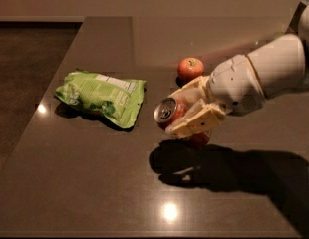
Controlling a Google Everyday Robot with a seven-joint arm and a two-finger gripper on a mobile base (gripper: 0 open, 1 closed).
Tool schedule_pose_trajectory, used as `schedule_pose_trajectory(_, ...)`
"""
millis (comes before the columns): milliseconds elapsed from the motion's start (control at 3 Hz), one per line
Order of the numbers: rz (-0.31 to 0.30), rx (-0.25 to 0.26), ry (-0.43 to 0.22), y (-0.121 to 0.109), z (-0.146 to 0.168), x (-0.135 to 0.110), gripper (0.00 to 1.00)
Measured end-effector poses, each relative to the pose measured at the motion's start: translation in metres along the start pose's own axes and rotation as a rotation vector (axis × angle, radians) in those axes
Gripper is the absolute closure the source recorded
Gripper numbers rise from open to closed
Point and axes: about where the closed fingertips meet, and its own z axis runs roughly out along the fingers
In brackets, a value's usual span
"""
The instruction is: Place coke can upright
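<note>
The coke can (pixel 170 112) is a small reddish-orange can with a silver top facing left and toward the camera. It is tilted and held above the dark table (pixel 94 183), with its shadow below. My gripper (pixel 187 109) is shut on the coke can, its cream fingers (pixel 194 123) wrapped around the can's body. The white arm reaches in from the right.
A red apple (pixel 190 68) sits on the table just behind the gripper. A green chip bag (pixel 100 97) lies to the left of the can. The table's left edge runs diagonally, with dark floor beyond it.
</note>
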Motion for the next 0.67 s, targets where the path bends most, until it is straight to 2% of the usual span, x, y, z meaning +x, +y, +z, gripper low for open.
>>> schedule_pose_trajectory(667,0.039,0.036,-0.347,-0.0097,-0.0096,0.0016,1.0)
